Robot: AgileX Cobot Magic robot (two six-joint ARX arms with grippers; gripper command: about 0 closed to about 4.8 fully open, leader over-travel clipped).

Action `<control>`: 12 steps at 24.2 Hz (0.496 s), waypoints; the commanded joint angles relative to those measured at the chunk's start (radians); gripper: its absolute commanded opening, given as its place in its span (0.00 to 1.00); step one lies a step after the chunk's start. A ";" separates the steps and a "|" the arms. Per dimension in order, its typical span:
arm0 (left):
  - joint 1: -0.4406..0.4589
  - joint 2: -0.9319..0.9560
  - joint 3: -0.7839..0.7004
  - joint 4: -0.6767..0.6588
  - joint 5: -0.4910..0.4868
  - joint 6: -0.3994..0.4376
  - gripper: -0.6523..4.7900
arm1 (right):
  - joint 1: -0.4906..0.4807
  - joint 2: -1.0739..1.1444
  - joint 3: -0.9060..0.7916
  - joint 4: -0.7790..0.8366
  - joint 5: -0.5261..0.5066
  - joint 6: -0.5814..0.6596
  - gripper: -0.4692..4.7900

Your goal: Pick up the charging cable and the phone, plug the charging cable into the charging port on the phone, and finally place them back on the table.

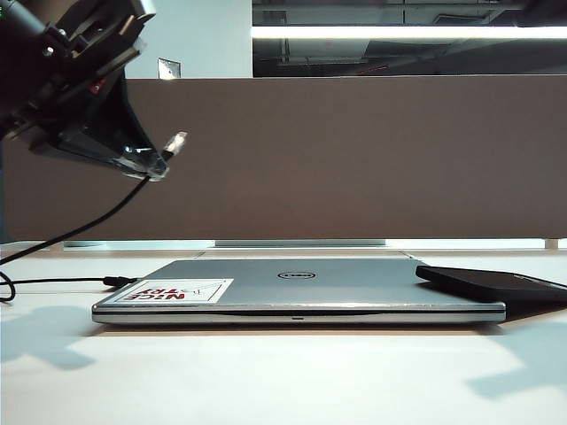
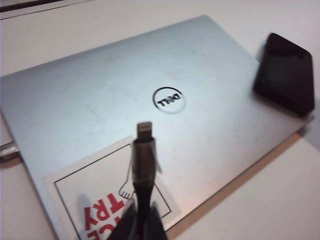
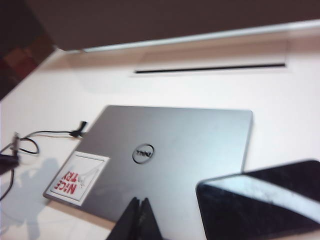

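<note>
A: What does the left gripper (image 2: 141, 220) hold?
B: It pinches the cable (image 2: 143, 165) up high, plug up, above the laptop (image 2: 125, 100).
A: And the right gripper (image 3: 139, 220)?
B: Squeezed tight on nothing, up high off to the right.
A: Where's the phone (image 1: 492, 285)?
B: On the laptop's right corner, sticking out over the table (image 1: 283, 372).
</note>
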 commanded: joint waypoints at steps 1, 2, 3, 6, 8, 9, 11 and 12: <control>0.001 -0.002 0.006 0.021 0.000 -0.036 0.11 | -0.101 0.018 0.002 -0.028 -0.055 0.096 0.07; 0.001 -0.002 0.006 0.026 0.000 -0.036 0.11 | -0.158 0.034 0.001 -0.049 -0.085 0.182 0.07; 0.000 -0.002 0.007 0.027 0.000 -0.036 0.11 | -0.183 0.043 0.001 -0.057 -0.101 0.215 0.07; 0.000 -0.002 0.007 0.034 0.000 -0.035 0.11 | -0.257 0.083 0.000 -0.071 -0.168 0.320 0.07; 0.000 -0.002 0.007 0.042 0.000 -0.035 0.11 | -0.315 0.145 -0.004 -0.072 -0.262 0.336 0.07; 0.000 -0.002 0.006 0.045 0.000 -0.035 0.11 | -0.335 0.185 -0.004 -0.071 -0.301 0.348 0.07; 0.000 -0.002 0.006 0.049 0.000 -0.035 0.11 | -0.343 0.250 -0.004 -0.070 -0.309 0.362 0.07; 0.000 -0.002 0.007 0.050 0.000 -0.035 0.11 | -0.343 0.274 -0.004 -0.071 -0.308 0.378 0.09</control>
